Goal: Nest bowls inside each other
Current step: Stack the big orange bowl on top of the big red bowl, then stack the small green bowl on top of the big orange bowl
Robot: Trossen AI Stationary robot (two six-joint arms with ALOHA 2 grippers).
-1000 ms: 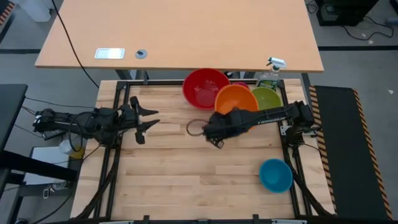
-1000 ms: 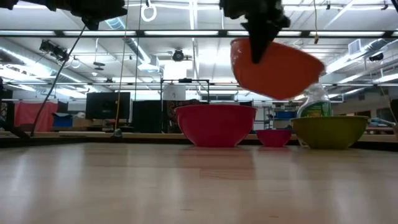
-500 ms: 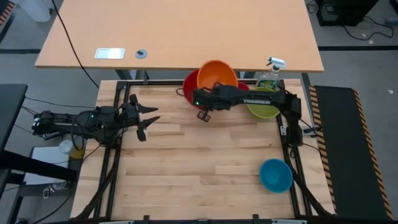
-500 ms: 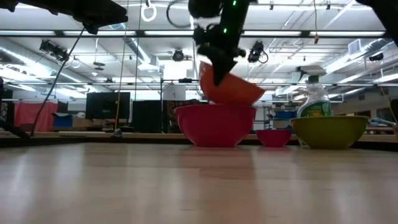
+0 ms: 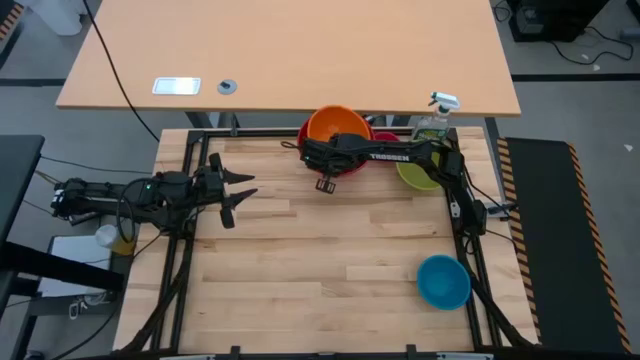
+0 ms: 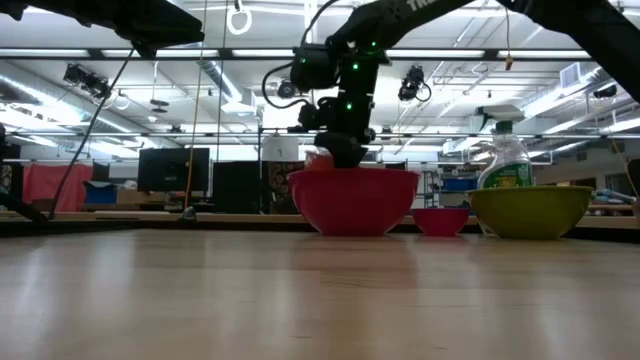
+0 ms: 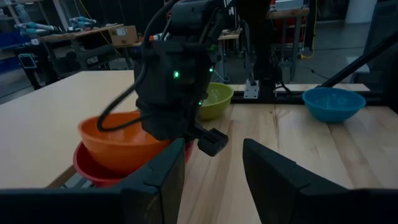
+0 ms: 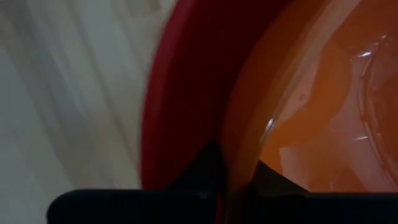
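Since a second ago, the orange bowl [image 5: 334,124] has travelled from above the table's middle rear to the red bowl [image 6: 352,201] and is now sitting down inside it, with only a sliver of orange showing above the red rim in the low view. The right gripper [image 5: 322,160] is reaching across from the right side, its fingers [image 8: 208,168] pinching the orange bowl's near rim, one inside and one between the two bowl walls. The right arm is stretching over the lime green bowl [image 5: 424,166] and partly covering it. A small pink bowl [image 6: 440,221] is sitting between the red and green bowls, and a spray bottle [image 5: 436,119] is standing just behind the green one. The blue bowl [image 5: 443,281] is lying well apart, near the front right corner. The left gripper [image 5: 236,193] is waiting over the table's left side with its fingers spread open, holding nothing.
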